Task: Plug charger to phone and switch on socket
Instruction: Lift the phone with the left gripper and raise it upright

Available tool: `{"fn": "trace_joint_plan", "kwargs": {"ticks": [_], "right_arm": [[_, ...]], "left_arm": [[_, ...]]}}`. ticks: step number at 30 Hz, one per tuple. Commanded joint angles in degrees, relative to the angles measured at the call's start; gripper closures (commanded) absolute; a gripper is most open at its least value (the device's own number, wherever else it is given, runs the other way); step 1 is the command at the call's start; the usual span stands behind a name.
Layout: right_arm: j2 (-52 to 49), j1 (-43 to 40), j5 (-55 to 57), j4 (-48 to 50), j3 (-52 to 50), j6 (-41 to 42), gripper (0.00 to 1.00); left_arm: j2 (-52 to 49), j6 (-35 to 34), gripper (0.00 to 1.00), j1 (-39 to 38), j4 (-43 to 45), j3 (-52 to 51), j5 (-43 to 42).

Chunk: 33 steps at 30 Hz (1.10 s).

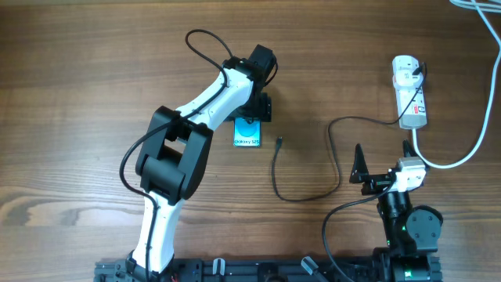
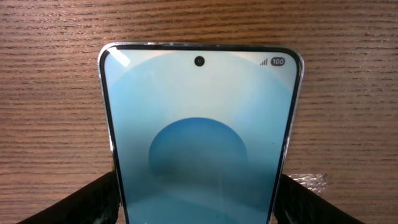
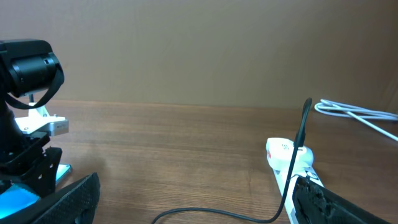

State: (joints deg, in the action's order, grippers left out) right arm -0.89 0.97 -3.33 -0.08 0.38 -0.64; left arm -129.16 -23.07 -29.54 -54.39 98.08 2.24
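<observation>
The phone [image 1: 247,135] lies flat on the table with its cyan screen up and fills the left wrist view [image 2: 199,124]. My left gripper [image 1: 255,111] [image 2: 198,190] has one finger against each long side of it, shut on it. The charger [image 1: 338,168] is a thin black cable looping from the socket [image 1: 410,94] to its connector tip [image 1: 279,142], which lies loose just right of the phone. My right gripper [image 1: 383,159] [image 3: 199,202] is open and empty, in front of the socket [image 3: 287,158]. The cable [image 3: 292,168] rises from the socket.
A thick white cord [image 1: 462,160] runs from the socket's near end round to the table's back right corner [image 3: 354,112]. The left arm [image 3: 25,93] stands over the phone [image 3: 15,196] at the left of the right wrist view.
</observation>
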Motion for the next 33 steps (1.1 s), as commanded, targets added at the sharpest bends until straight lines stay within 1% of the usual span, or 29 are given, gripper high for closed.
{"fn": "trace_joint_plan", "kwargs": {"ticks": [1, 7, 8, 9, 10, 17, 18, 19, 20, 22, 28, 32, 33], "right_arm": [[0.2, 0.2, 0.8, 0.2, -0.1, 0.8, 0.00], [0.2, 0.2, 0.8, 0.2, -0.1, 0.8, 0.00], [0.2, 0.2, 0.8, 0.2, -0.1, 0.8, 0.00], [0.2, 0.2, 0.8, 0.2, -0.1, 0.8, 0.00], [0.2, 0.2, 0.8, 0.2, -0.1, 0.8, 0.00], [0.2, 0.2, 0.8, 0.2, -0.1, 0.8, 0.00], [0.2, 0.2, 0.8, 0.2, -0.1, 0.8, 0.01], [0.2, 0.2, 0.8, 0.2, -0.1, 0.8, 0.00], [0.2, 0.2, 0.8, 0.2, -0.1, 0.8, 0.00], [0.2, 0.2, 0.8, 0.2, -0.1, 0.8, 0.00], [0.2, 0.2, 0.8, 0.2, -0.1, 0.8, 0.00], [0.2, 0.2, 0.8, 0.2, -0.1, 0.8, 0.00], [0.2, 0.2, 0.8, 0.2, -0.1, 0.8, 0.00]], "left_arm": [[-1.5, -0.3, 0.24, 0.1, -0.7, -1.8, 0.2], [-1.5, -1.4, 0.24, 0.1, -0.7, -1.8, 0.2], [-1.5, -1.4, 0.16, 0.1, -0.9, -1.8, 0.2], [-1.5, -1.4, 0.04, 0.1, -1.0, -1.8, 0.2], [-1.5, -1.4, 0.00, 0.1, -1.3, -1.8, 0.2], [-1.5, -1.4, 0.00, 0.1, -3.7, -1.8, -0.3], [-1.5, -1.4, 0.03, 0.1, -3.7, -1.8, -0.4], [-1.5, -1.4, 0.07, 0.1, -3.7, -1.8, -0.5], [-1.5, -1.4, 0.09, 0.1, -3.6, -1.8, -0.7], [-1.5, -1.4, 0.10, 0.1, -3.5, -1.8, -0.9], [-1.5, -1.4, 0.10, 0.1, -2.2, -1.8, -0.9], [-1.5, -1.4, 0.05, 0.1, -1.2, -1.8, -0.9], [-1.5, -1.4, 0.05, 0.1, -0.9, -1.8, -0.9]]}}
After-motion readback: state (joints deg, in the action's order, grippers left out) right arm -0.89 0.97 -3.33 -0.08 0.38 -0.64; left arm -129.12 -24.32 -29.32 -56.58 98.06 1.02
